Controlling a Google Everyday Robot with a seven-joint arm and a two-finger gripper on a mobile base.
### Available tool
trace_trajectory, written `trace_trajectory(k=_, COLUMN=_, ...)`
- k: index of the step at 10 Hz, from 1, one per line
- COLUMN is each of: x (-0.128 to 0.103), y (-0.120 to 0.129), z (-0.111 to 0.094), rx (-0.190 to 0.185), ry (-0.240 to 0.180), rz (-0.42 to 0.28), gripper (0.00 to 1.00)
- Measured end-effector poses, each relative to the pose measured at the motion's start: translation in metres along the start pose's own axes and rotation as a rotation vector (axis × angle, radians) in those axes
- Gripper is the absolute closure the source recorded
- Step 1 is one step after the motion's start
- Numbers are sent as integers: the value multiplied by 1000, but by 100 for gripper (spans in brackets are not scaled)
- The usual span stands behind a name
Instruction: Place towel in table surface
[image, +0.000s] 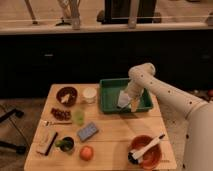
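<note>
Grey towel (123, 98) lies in the tray (107, 95), just beside the gripper (132, 103) on the tray's inner side. Its fingers stand spread wide, and bare table (112, 132) lies nearer the camera.

From where I stand, the robot's white rounded body (200, 135) sits at the right side, and its single white arm (167, 94) reaches out from the shoulder, rising toward my left in one long straight segment. At a bulky rounded elbow joint (141, 75) the arm bends sharply, and the short forearm drops almost straight down, leaning slightly left. The two-finger gripper (131, 103) hangs at its end, pointing downward, over the green rectangular plastic tray (107, 85), toward its front right part. Its fingers stand spread apart.
</note>
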Motion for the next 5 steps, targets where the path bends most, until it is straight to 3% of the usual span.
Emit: trace_trajectory(k=5, x=-12, y=-10, z=-15, rx=28, ry=7, rz=-19, gripper=20)
